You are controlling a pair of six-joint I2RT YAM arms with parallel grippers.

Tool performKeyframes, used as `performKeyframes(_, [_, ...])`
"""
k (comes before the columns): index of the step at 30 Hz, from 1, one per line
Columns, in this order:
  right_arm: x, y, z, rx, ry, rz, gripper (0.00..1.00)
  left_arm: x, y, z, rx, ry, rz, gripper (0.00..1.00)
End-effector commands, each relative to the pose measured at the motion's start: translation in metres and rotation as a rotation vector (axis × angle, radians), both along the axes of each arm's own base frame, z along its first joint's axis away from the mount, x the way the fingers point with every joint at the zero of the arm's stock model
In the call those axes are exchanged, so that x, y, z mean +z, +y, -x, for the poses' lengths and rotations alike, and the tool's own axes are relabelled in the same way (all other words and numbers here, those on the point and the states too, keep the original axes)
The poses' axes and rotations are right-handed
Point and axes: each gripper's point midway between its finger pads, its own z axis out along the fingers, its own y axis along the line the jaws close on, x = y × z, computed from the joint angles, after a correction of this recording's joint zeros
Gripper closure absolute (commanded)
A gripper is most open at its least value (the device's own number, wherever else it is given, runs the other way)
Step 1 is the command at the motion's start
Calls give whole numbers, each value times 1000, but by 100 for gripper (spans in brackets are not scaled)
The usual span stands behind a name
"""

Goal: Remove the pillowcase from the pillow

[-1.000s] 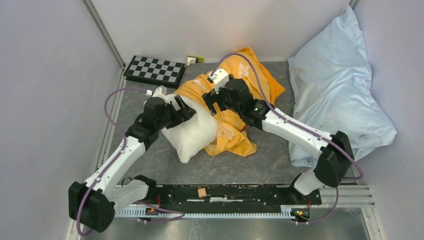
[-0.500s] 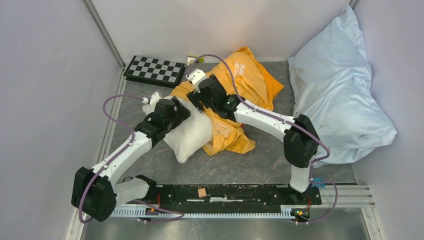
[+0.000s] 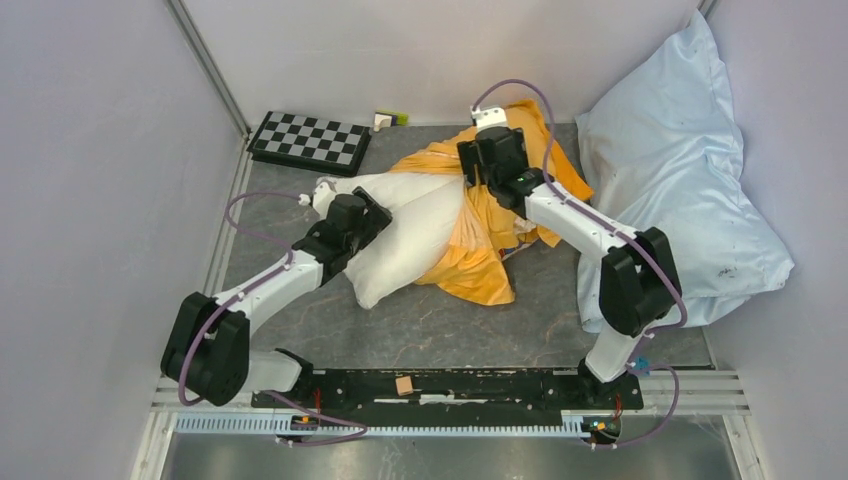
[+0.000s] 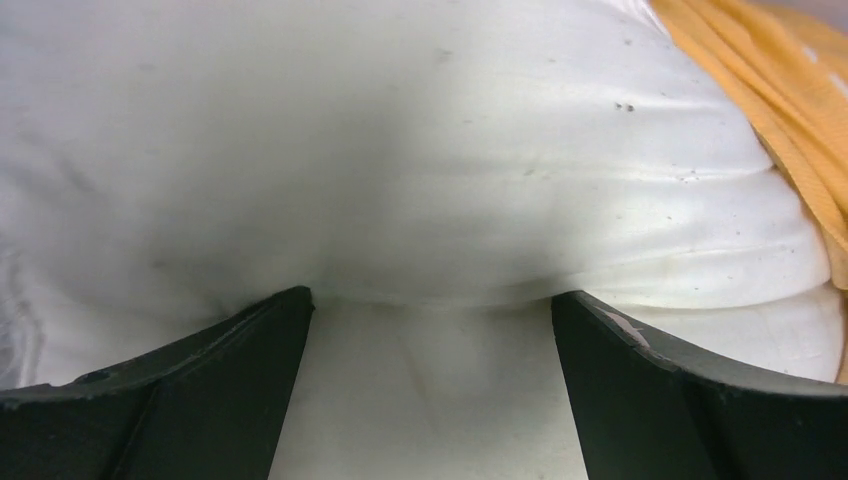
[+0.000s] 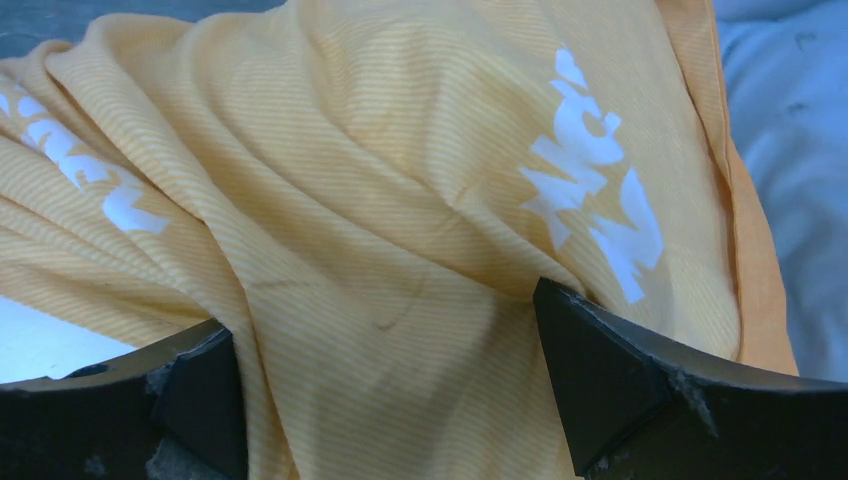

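Peeling the pillowcase (image 3: 487, 268) off the pillow (image 3: 405, 225) looks like the step in hand. The cover bunches over the pillow's right end at mid-table, and the white left half lies bare. The left gripper (image 4: 430, 300) has its fingers spread and dug into the pillow. The right gripper (image 5: 378, 310) has its fingers spread over orange cloth, so pinch a fold firmly, then drag it away from the left arm
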Motion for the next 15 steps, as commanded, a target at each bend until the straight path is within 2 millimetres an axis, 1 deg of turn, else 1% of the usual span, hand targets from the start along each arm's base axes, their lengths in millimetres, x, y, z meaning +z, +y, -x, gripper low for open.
performKeyframes(1, [22, -112, 0, -311, -39, 85, 6, -80, 59, 62, 91, 312, -250, 1])
performKeyframes(3, [21, -109, 4, -268, -33, 60, 5, -72, 59, 58, 80, 293, -257, 1])
performKeyframes(4, [23, -100, 5, -212, -37, 32, 5, -64, 56, 55, 61, 274, -256, 1])
performKeyframes(6, [22, -74, 13, -51, -35, -53, 8, -46, 44, 47, -42, 226, -256, 0])
performKeyframes(7, [28, -65, 18, 5, -55, -96, 10, -34, 38, 43, -89, 198, -252, 0])
performKeyframes(8, [27, -58, 24, 47, -55, -130, 14, -22, 32, 40, -146, 166, -256, 0])
performKeyframes(9, [33, -51, 30, 84, -64, -166, 20, -8, 25, 37, -191, 131, -243, 0])
performKeyframes(10, [35, -49, 35, 101, -67, -187, 24, 6, 23, 38, -211, 107, -240, 0])
performKeyframes(12, [38, -51, 45, 105, -72, -203, 31, 33, 21, 39, -247, 52, -235, 0])
performKeyframes(13, [39, -55, 49, 94, -77, -200, 38, 45, 20, 42, -267, 20, -229, 0])
performKeyframes(15, [43, -62, 57, 82, -94, -192, 51, 62, 16, 50, -308, -30, -211, 0])
